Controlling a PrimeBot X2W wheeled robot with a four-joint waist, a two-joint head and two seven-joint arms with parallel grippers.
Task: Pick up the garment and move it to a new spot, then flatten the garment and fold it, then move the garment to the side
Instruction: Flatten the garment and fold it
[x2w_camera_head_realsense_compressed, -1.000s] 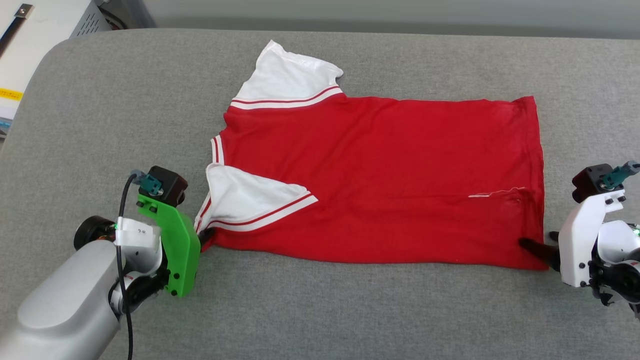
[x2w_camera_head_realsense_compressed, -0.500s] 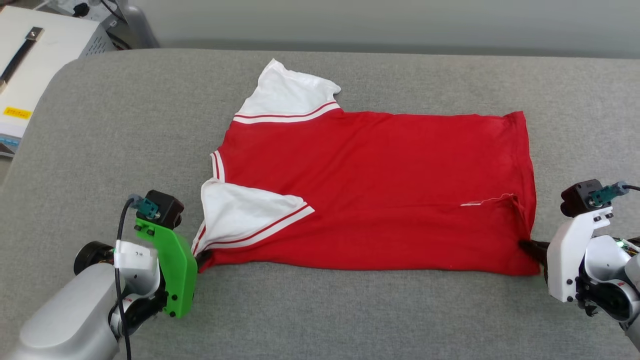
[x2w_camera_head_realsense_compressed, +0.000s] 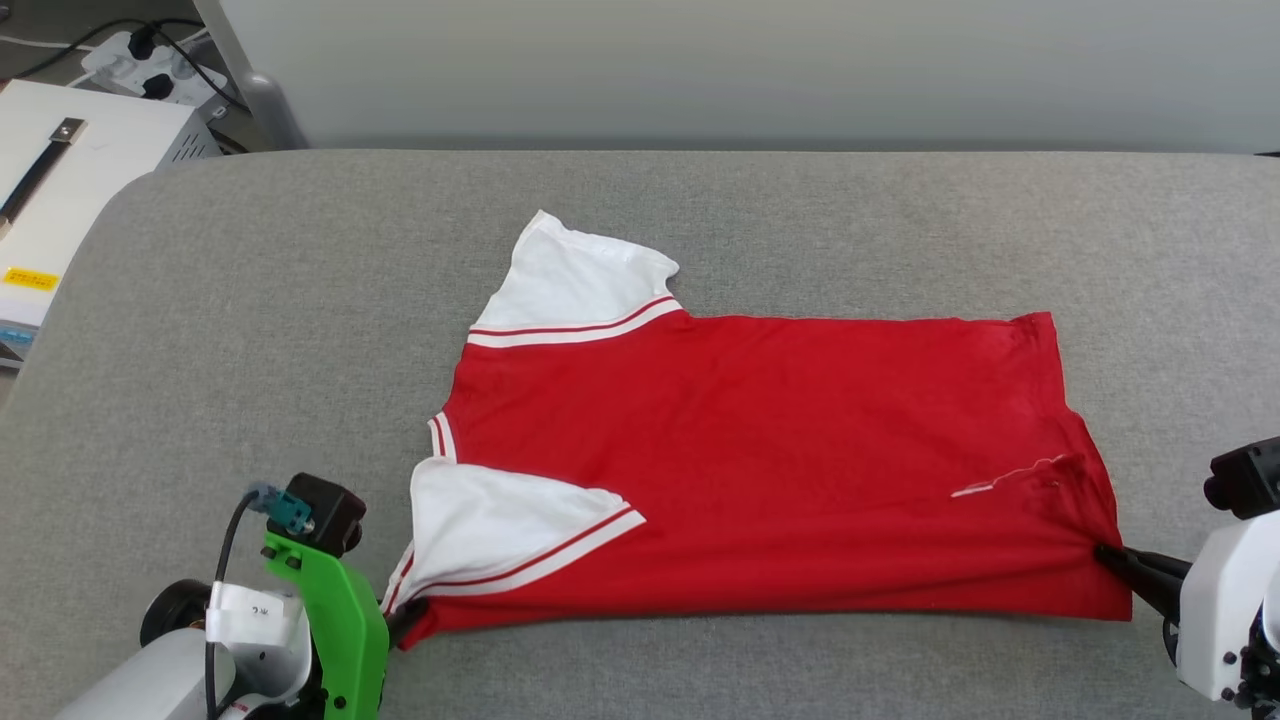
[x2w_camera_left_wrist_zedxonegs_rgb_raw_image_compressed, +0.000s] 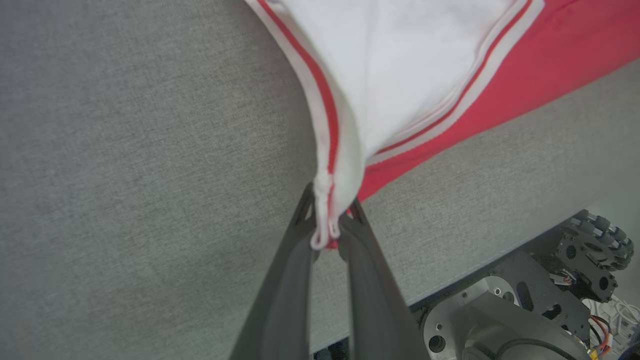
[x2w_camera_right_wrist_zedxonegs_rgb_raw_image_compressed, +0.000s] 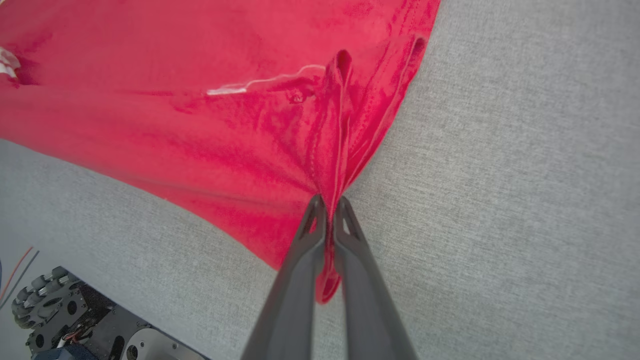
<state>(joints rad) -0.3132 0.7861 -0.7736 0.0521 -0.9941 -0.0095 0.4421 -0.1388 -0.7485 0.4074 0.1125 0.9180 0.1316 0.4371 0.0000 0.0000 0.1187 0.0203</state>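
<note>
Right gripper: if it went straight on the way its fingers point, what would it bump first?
The right gripper is shut on a corner of the garment, so it would likely push into the bunched red cloth just ahead of its tips.

Bright, even, soft light with faint shadows; wrist views sharp but bowed at edges.
</note>
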